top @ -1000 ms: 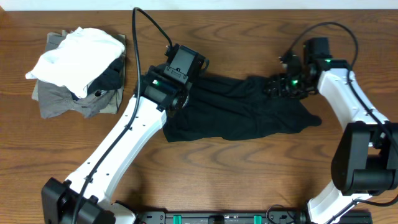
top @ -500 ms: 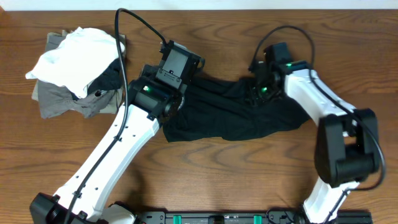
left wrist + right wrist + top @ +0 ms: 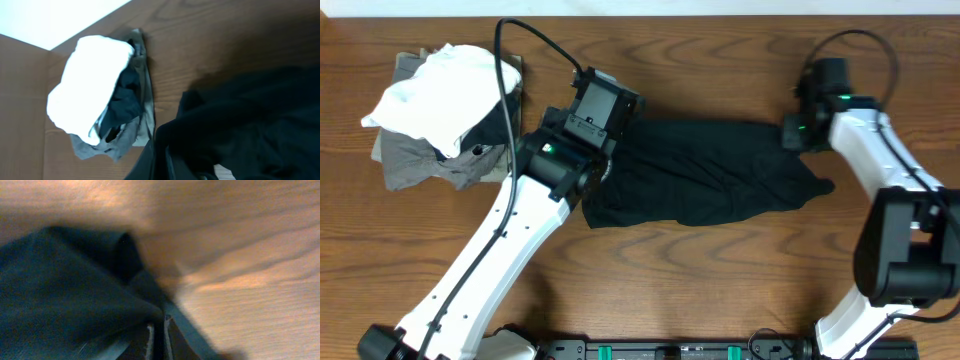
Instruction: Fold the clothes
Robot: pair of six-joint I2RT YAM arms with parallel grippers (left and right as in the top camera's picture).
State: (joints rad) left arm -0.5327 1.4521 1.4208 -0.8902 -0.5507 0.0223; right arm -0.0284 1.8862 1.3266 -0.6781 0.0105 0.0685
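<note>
One black garment [image 3: 710, 180] lies spread on the one wooden surface [image 3: 720, 290]. One heap of clothes [image 3: 445, 115] sits at the left, and three kinds of cloth can be counted in it: one white piece [image 3: 440, 90] on top, one dark piece [image 3: 498, 128] under it, and grey cloth [image 3: 410, 160] at the bottom. Whether that grey is one garment or several cannot be told. There are two white arms, the left arm [image 3: 510, 240] and the right arm [image 3: 880, 150]. There are two black cables, a left cable [image 3: 498, 50] and a right cable [image 3: 850, 33].
</note>
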